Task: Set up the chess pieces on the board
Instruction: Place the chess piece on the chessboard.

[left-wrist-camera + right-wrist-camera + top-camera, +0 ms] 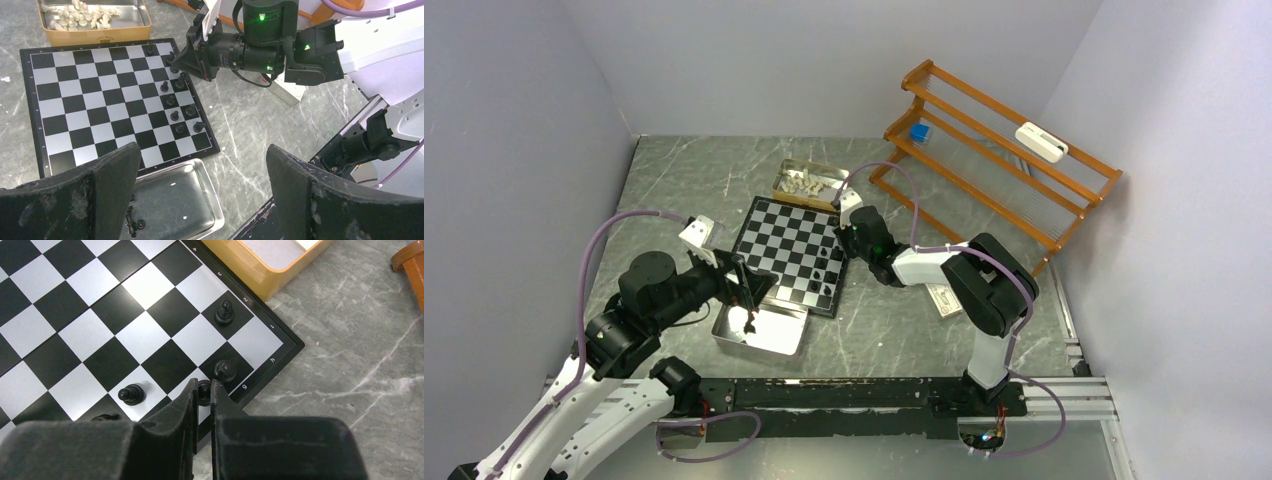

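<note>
The right gripper (203, 386) is pinching a small black piece (204, 393) between nearly touching fingertips at the edge row of the board (150, 285), with other black pieces (225, 369) standing just ahead of and beside its tips. The left gripper (202, 200) is hovering with jaws spread wide, the silver tray (175, 200) lying directly beneath it. The board's corner is sitting just ahead, and the cream-white pieces (75, 12) are lying in a gold tin (95, 36) far beyond.
</note>
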